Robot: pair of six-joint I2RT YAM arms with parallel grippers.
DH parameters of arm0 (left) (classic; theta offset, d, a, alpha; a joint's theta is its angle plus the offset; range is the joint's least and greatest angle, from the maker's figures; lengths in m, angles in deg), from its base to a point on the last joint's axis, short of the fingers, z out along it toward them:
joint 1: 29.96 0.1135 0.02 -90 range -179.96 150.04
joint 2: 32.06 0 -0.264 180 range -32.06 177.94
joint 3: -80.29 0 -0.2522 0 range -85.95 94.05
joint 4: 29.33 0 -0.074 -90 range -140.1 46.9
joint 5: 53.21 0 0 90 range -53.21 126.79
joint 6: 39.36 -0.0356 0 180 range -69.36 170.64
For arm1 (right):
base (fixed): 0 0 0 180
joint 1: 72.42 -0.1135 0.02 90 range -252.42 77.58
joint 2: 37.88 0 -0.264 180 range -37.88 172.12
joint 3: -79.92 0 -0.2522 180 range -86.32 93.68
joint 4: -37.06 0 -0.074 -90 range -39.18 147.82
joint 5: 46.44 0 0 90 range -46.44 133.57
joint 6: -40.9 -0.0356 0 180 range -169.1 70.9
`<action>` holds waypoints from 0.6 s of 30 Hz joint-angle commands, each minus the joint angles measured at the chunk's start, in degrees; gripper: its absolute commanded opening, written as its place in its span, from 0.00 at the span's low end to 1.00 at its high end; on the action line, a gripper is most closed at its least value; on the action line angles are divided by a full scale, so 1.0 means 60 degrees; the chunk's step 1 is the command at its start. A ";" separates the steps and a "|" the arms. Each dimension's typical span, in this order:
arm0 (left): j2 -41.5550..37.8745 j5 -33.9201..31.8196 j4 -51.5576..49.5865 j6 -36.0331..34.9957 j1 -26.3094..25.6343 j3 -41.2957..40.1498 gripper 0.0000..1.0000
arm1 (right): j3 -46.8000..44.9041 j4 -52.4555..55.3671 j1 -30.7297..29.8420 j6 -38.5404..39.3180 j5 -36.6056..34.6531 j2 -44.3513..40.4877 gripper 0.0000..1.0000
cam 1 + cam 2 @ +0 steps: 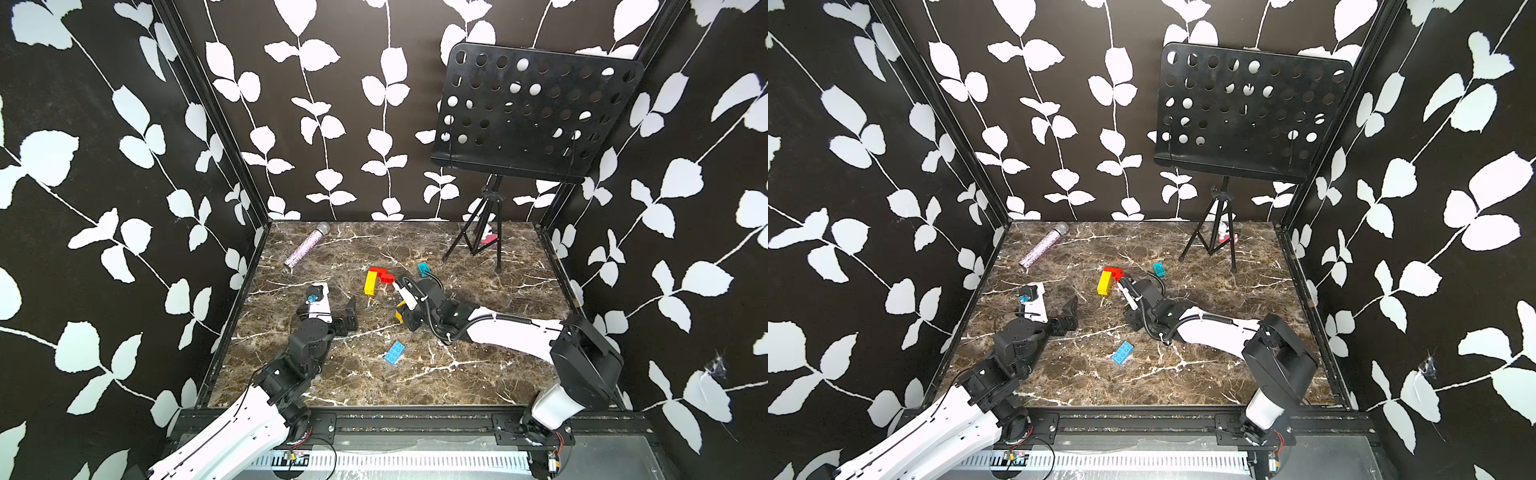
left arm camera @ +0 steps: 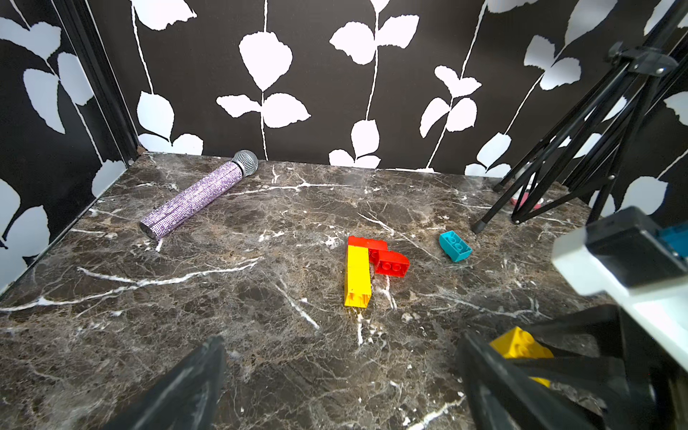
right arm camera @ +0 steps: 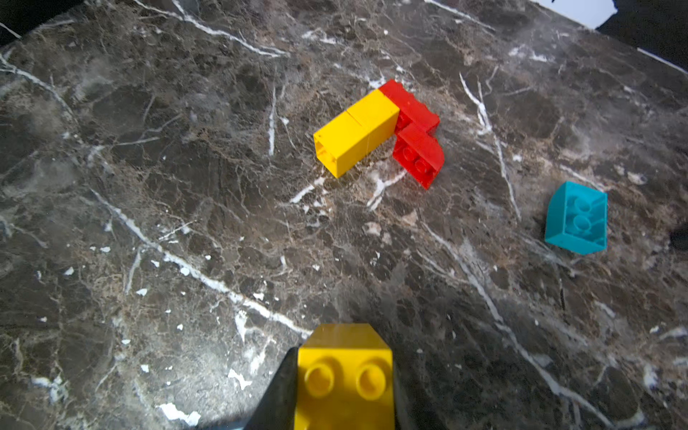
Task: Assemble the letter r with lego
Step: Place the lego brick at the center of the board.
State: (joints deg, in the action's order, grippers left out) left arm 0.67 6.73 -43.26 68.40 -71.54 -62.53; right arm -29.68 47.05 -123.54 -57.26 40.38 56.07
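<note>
Lego r-stack [image 3: 376, 130], yellow-and-red, lies just ahead of the right gripper [image 1: 401, 309], which is clamped on a yellow brick [image 3: 344, 376]. Misaligned studs could shove the loose stack away. Left gripper [image 2: 340, 340] gapes empty, not bracing it.

The right gripper [image 3: 344, 398] has black fingers [image 3: 277, 394], and the yellow brick [image 3: 344, 372] between them is bright and glossy. Ahead of it lie a yellow bar [image 3: 355, 132] and two red-orange bricks [image 3: 417, 149], with a teal brick [image 3: 577, 219] off to one side. A blue brick [image 1: 395, 353] lies back from both grippers. The tabletop [image 2: 223, 298] is dark brown marble with white veins. Well beyond the black left gripper [image 2: 335, 379], the microphone [image 2: 193, 197] is glittery lilac with a silver mesh head. The walls [image 1: 124, 166] are black with white leaves on vines, and the music stand [image 1: 532, 108] is black with round holes.
</note>
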 commanded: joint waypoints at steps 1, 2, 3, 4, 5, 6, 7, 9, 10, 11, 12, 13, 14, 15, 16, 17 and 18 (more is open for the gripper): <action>0.0101 -0.0085 -0.0020 -0.0135 0.0046 0.0253 0.99 | 0.0523 -0.0826 -0.0007 0.0393 0.0064 0.0834 0.00; 0.0145 -0.0068 -0.0021 -0.0142 0.0049 0.0261 0.99 | 0.0650 -0.0748 -0.0004 0.0385 0.0083 0.1101 0.00; 0.0180 -0.0052 -0.0030 -0.0129 0.0046 0.0280 0.99 | 0.0777 -0.0642 0.0003 0.0383 0.0087 0.1355 0.00; 0.0198 -0.0011 -0.0058 -0.0118 0.0046 0.0309 0.99 | 0.0809 -0.0617 -0.0008 0.0370 0.0093 0.1556 0.00; 0.0212 0.0002 -0.0082 -0.0118 0.0046 0.0329 0.99 | 0.0825 -0.0584 -0.0005 0.0308 0.0064 0.1686 0.00; 0.0210 0.0022 -0.0083 -0.0136 0.0046 0.0332 0.99 | 0.0852 -0.0529 -0.0009 0.0240 0.0015 0.1803 0.00; 0.0214 -0.0011 -0.0091 -0.0140 0.0046 0.0332 0.99 | 0.0847 -0.0507 -0.0014 0.0219 0.0044 0.1888 0.00; 0.0199 -0.0065 -0.0101 -0.0164 0.0046 0.0325 0.99 | 0.0863 -0.0379 -0.0019 0.0117 0.0032 0.2030 0.00; 0.0199 -0.0069 -0.0092 -0.0166 0.0046 0.0316 0.99 | 0.0896 -0.0290 -0.0021 0.0115 0.0090 0.2078 0.00; 0.0199 -0.0074 -0.0079 -0.0175 0.0047 0.0302 0.99 | 0.0929 -0.0207 -0.0021 0.0099 0.0118 0.2113 0.00; 0.0214 -0.0084 -0.0085 -0.0166 0.0046 0.0278 0.99 | 0.0972 -0.0134 -0.0021 0.0085 0.0142 0.2122 0.02; 0.0227 -0.0096 -0.0061 -0.0164 0.0053 0.0274 0.99 | 0.0975 -0.0108 -0.0021 0.0086 0.0176 0.2110 0.07; 0.0231 -0.0101 -0.0048 -0.0175 0.0049 0.0268 0.99 | 0.0971 -0.0105 -0.0021 0.0101 0.0165 0.2081 0.10; 0.0269 -0.0093 -0.0046 -0.0164 0.0046 0.0257 0.99 | 0.0975 -0.0077 -0.0021 0.0123 0.0129 0.2056 0.15; 0.0283 -0.0090 -0.0033 -0.0160 0.0046 0.0233 0.99 | 0.0969 -0.0061 -0.0021 0.0141 0.0073 0.2011 0.18; 0.0299 -0.0090 -0.0031 -0.0136 0.0046 0.0239 0.99 | 0.0985 -0.0046 -0.0021 0.0172 0.0038 0.1957 0.21; 0.0315 -0.0074 -0.0018 -0.0128 0.0046 0.0222 0.99 | 0.1007 -0.0017 -0.0021 0.0210 0.0012 0.1885 0.25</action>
State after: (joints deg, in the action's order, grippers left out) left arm 2.40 6.75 -43.30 68.01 -71.54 -62.42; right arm -24.04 43.55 -123.54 -56.37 40.93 67.29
